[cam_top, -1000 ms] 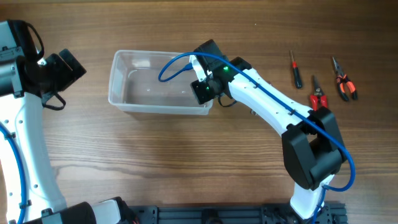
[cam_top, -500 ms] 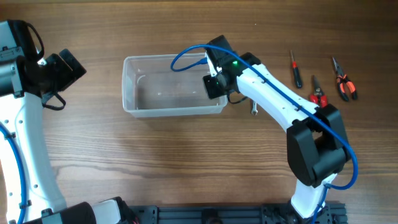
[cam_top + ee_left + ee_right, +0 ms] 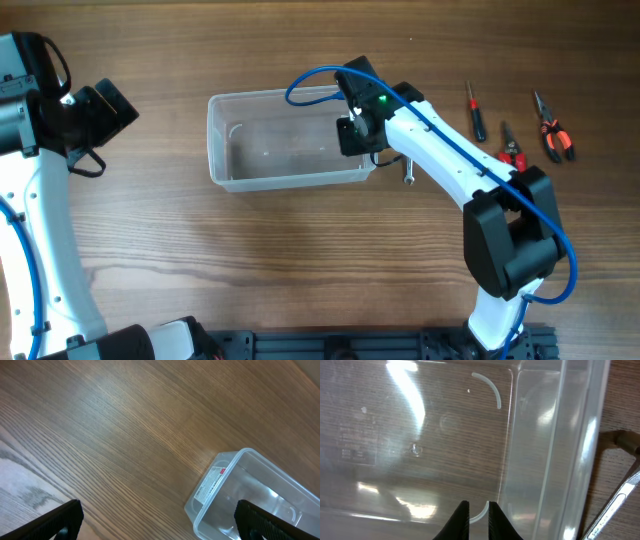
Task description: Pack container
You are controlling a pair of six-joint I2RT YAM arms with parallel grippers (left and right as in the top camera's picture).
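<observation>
1. A wooden table (image 3: pixel 300 270) fills the overhead view.
2. The right arm (image 3: pixel 450 170) reaches from the near edge to the right end of the container (image 3: pixel 290 181). Its claw (image 3: pixel 479 518) is almost closed, the two tips inside the tub.
3. The left arm (image 3: pixel 40 200) stands at the table's left edge, well apart from everything else. Its claw (image 3: pixel 159 522) is spread wide and holds nothing.
4. The container is a shallow clear plastic tub, upright near the middle of the table. Nothing but the right claw's tips shows inside it (a white label (image 3: pixel 212 481) is stuck on its left end).
5. Three hand tools lie well to the right of the tub: orange-handled pliers (image 3: pixel 553 138), red-handled pliers (image 3: pixel 512 152) and a screwdriver (image 3: pixel 476 112).
6. A small metal tool (image 3: pixel 408 172), too small to identify, lies just beside the tub's right end.
7. The step in hand appears to be positioning the tub, as no tool is packed yet.
8. The next move likely calls for the right claw to lift clear of the tub and travel right to grasp a tool.
</observation>
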